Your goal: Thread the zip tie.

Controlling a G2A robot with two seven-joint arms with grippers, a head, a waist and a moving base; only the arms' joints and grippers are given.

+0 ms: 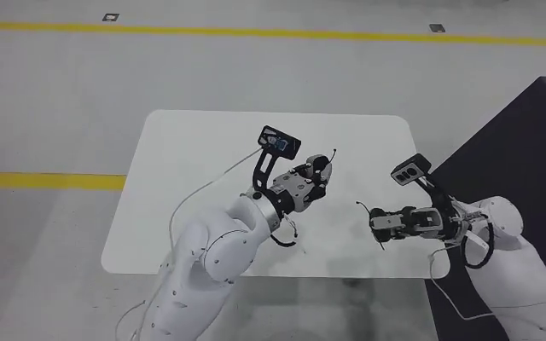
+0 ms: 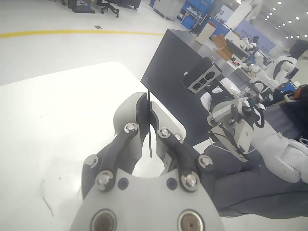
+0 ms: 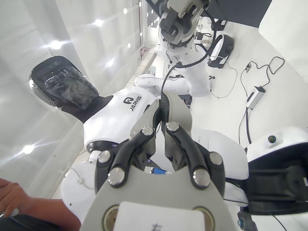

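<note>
My left gripper [image 1: 322, 168] hangs over the middle of the white table [image 1: 196, 162], shut on a thin black zip tie [image 1: 331, 157] whose end sticks out past the fingertips. In the left wrist view the strip [image 2: 150, 143] runs straight between the closed pads of that gripper [image 2: 147, 102]. My right gripper [image 1: 375, 225] is over the table's near right part, a short way from the left one, shut on a second black zip tie [image 1: 364, 207]. In the right wrist view that strip [image 3: 168, 73] curves out from the closed right gripper [image 3: 163, 99] toward the left arm [image 3: 178, 25].
A dark table [image 1: 503, 136] stands just past the white table's right edge. A thin dark scrap [image 2: 48, 205] lies on the white tabletop. Bare tabletop stretches to the far and left sides.
</note>
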